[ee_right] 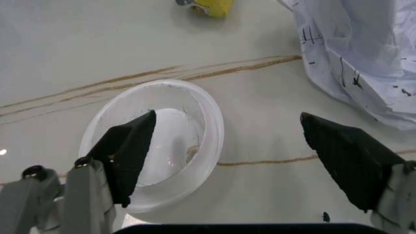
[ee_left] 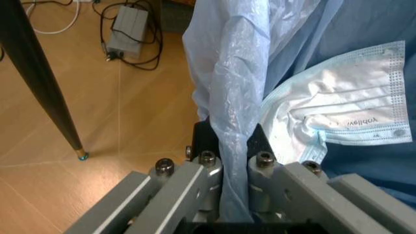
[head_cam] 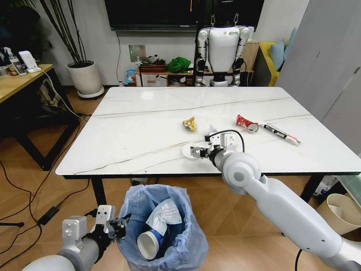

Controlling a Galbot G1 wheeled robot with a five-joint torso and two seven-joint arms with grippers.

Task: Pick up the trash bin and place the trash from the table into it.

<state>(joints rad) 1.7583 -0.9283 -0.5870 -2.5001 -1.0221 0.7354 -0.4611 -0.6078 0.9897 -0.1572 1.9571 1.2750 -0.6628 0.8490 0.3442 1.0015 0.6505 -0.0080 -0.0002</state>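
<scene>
A white marble-look worktop (head_cam: 141,132) fills the middle of the scene. The right gripper (ee_right: 227,151) hangs low over its near edge with jaws spread wide, one dark pad above a white round lid (ee_right: 159,141) lying flat on the surface and the other pad over bare marble. Crumpled white paper (ee_right: 354,58) lies just beside it. Farther across the worktop sit a yellow snack wrapper (head_cam: 190,123), a crushed red can (head_cam: 246,123) and, at the right, a thin white stick wrapper (head_cam: 280,134). Below the near edge, the left gripper (head_cam: 115,224) has its jaws pinched on the rim of the trash bin (head_cam: 189,248), lined with a light-blue bag. Inside lie a paper cup (head_cam: 148,244) and a face mask (ee_left: 344,114).
</scene>
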